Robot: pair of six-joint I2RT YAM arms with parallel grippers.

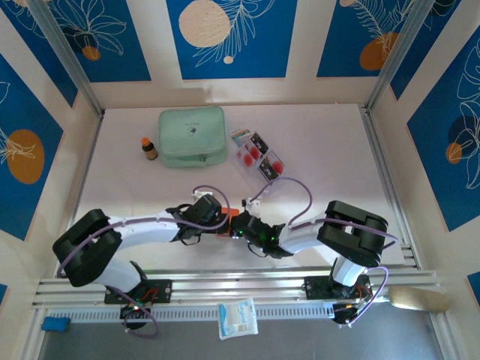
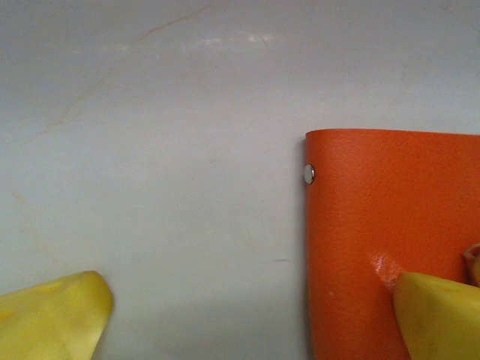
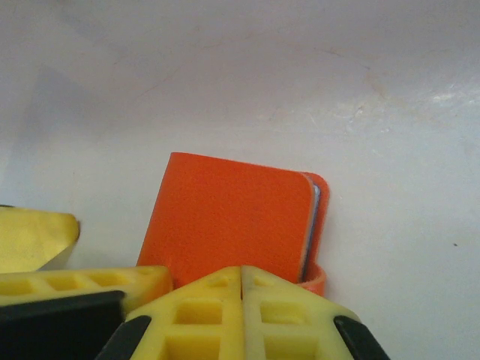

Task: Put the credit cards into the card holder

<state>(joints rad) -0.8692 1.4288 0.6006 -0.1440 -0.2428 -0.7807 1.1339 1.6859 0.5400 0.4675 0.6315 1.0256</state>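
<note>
Seen from above, two robot arms reach in from the near edge of a pale tabletop (image 1: 330,150) and meet near its middle. Between them lies the card holder (image 1: 233,214), a small orange-red wallet, folded shut.

The left gripper (image 1: 222,223) comes at it from the left. In the left wrist view its jaws (image 2: 247,292) stand wide: one yellow fingertip (image 2: 427,307) presses down on the orange cover (image 2: 382,202), and the other hangs over bare tabletop well to the side.

The right gripper (image 1: 243,225) comes from the right. In the right wrist view its jaws (image 3: 241,296) are drawn together with hardly a gap, right at the near edge of the card holder (image 3: 225,217). Whether they pinch that edge cannot be told.

The credit cards (image 1: 259,156), white and black with red circles, lie in a loose cluster farther back, well apart from the holder. Left of them sit a mint-green pouch (image 1: 193,136) and a small brown bottle (image 1: 149,148).
</note>
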